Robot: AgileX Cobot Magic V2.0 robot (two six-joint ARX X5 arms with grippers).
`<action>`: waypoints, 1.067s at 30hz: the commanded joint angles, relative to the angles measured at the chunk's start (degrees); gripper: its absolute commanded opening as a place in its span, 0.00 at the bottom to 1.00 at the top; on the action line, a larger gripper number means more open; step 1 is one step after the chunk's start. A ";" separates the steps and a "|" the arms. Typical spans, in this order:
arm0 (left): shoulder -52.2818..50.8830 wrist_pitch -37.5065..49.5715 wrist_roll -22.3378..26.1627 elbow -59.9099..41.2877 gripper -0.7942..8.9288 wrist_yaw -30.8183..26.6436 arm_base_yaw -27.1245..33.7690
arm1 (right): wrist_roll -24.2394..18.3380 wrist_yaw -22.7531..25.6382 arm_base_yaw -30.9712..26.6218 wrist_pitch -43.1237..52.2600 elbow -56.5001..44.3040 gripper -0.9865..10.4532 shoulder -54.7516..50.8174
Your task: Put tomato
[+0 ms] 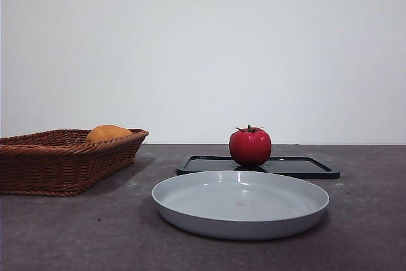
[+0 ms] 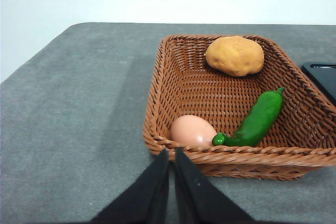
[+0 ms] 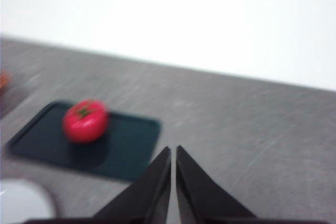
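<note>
On black tray [image 1: 304, 167], glossy red tomato [image 1: 250, 146], green calyx, both grippers pressed together.

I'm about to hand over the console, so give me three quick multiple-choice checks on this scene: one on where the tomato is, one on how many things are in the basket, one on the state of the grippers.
1. Where does the tomato stand?
A. on the black tray
B. in the grey plate
C. in the wicker basket

2. How many things lie in the basket?
A. one
B. three
C. five

3. How do the left gripper and right gripper stand?
A. both shut and holding nothing
B. the right one shut on the tomato
C. both wide open

Answers:
1 A, the front view shows it upright on the tray behind the plate.
2 B, the left wrist view shows a potato, a green pepper and an egg.
3 A, each wrist view shows jaws nearly touching with nothing between them.
</note>
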 commanded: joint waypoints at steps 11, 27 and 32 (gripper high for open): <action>-0.07 -0.24 -0.07 -1.16 0.10 0.52 0.09 | 4.26 0.00 -10.05 22.49 -32.39 0.09 -18.12; -0.07 -0.24 -0.07 -1.16 0.10 0.52 0.09 | 2.45 -0.13 -12.52 11.45 -34.36 0.09 -22.03; -0.07 -0.24 -0.09 -1.16 0.10 0.52 0.09 | 2.47 -0.15 -12.72 11.43 -34.36 0.09 -22.03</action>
